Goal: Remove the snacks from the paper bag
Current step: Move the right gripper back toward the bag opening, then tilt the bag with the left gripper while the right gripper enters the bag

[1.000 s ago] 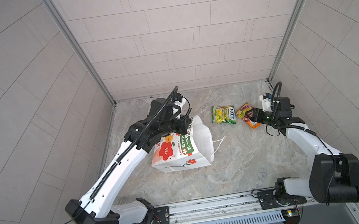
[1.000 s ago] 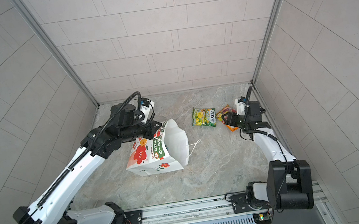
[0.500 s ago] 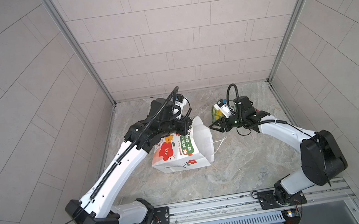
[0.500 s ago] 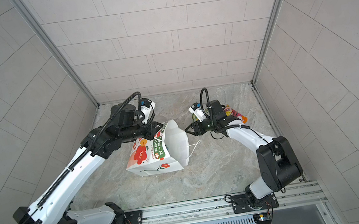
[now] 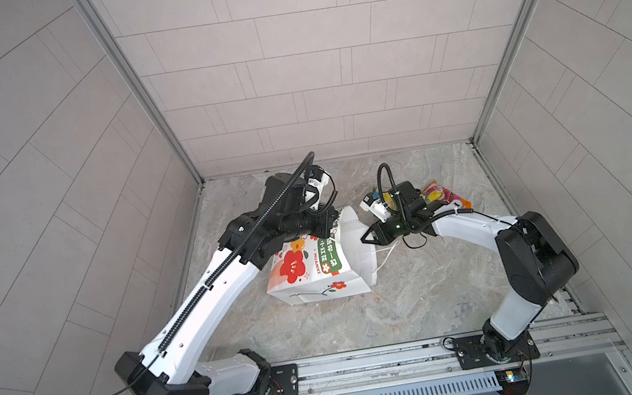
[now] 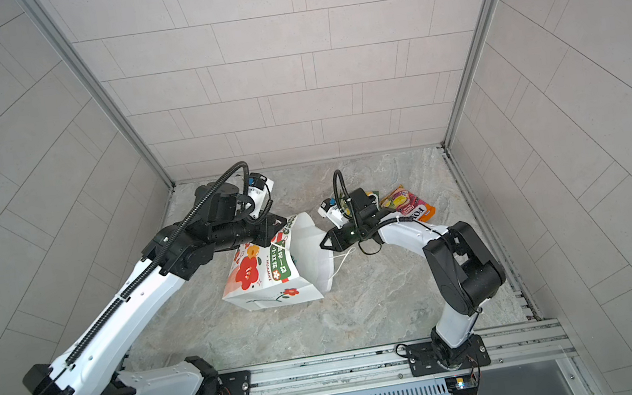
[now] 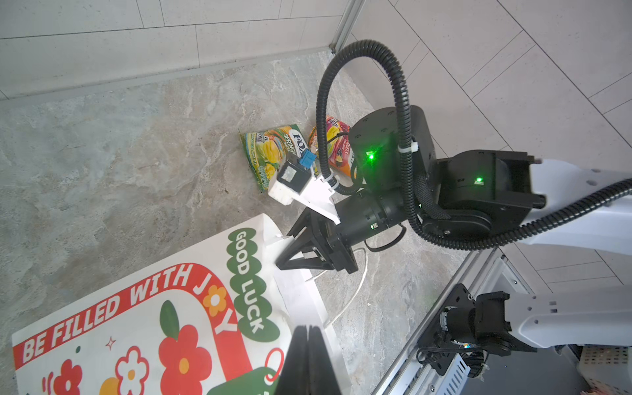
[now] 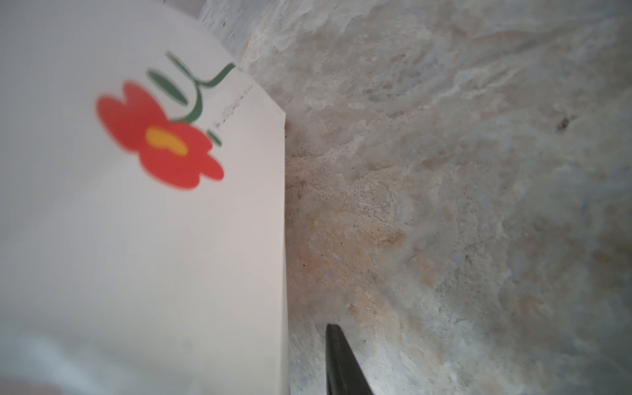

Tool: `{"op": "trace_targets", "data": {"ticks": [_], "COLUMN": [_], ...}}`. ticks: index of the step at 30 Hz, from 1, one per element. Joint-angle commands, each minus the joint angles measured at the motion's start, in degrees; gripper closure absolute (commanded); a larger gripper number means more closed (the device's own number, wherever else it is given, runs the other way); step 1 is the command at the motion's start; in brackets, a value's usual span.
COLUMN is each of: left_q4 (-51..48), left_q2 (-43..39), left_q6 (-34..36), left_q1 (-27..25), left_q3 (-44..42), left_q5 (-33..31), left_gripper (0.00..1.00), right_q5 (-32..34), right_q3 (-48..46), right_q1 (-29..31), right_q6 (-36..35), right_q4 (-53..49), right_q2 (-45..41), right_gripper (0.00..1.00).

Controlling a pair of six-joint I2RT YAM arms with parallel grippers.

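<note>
**Work surface and enclosure.** The tabletop (image 5: 406, 312) is showing a marbled grey-beige stone pattern with rust-tinted patches. Three walls (image 5: 310, 81) of pale grey tile panels are closing it in at the back and both sides, joined by aluminium corner profiles (image 5: 135, 85). A metal rail (image 5: 371, 361) is running along the front edge and is carrying both arm bases.

**Task items.** The paper bag (image 5: 303, 269) is sitting tilted near the middle of the tabletop, its mouth facing the right arm. Its cord handle (image 5: 385, 254) is trailing onto the surface. Part of the bag's interior is showing in both top views. Two snacks are lying flat and side by side near the back right corner: a green-yellow pouch (image 7: 270, 150) and an orange-pink pouch (image 5: 442, 195). In both top views the right arm is covering most of the green-yellow pouch.

**Grippers.** The left gripper (image 7: 307, 355) is pinching the bag's printed upper rim, fingers pressed together. The right gripper (image 7: 282, 265) is at the white rim of the mouth, fingertips parted at the paper. In the right wrist view only one finger (image 8: 342, 366) is showing beside the bag's panel.
</note>
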Motion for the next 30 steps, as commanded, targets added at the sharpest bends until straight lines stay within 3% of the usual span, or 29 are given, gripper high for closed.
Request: {"op": "trace_targets", "data": {"ticks": [1, 3, 9, 15, 23, 30], "left_q4": [0.59, 0.26, -0.82, -1.88, -6.10, -9.37], "left_q2": [-0.04, 0.50, 3.73, 8.63, 15.76, 22.78], "left_q6": [1.46, 2.90, 7.80, 13.77, 23.64, 29.46], "left_q1": [-0.19, -0.23, -0.12, -0.10, 0.15, 2.35], "left_q3": [0.82, 1.25, 4.45, 9.70, 18.79, 27.83], "left_q5": [-0.53, -0.95, -2.88, -1.77, -1.86, -0.81], "left_gripper": [1.00, 1.00, 1.00, 1.00, 1.00, 1.00], "right_q5": [1.15, 2.34, 12.40, 23.27, 35.99, 48.84], "right_q3": [-3.31, -7.19, -18.36, -25.77, -29.39, -31.47], "right_q1": [0.59, 0.60, 0.55, 1.60, 3.92, 8.98], "right_q6": [6.67, 12.39, 25.54, 33.55, 41.20, 43.32], "right_q4": [11.13, 19.34, 40.43, 50.43, 56.95, 56.41], "right_q2": [-1.24, -2.46, -5.82, -7.76, -7.81, -10.45], "right_gripper": [0.93, 1.00, 1.00, 1.00, 1.00, 1.00]}}
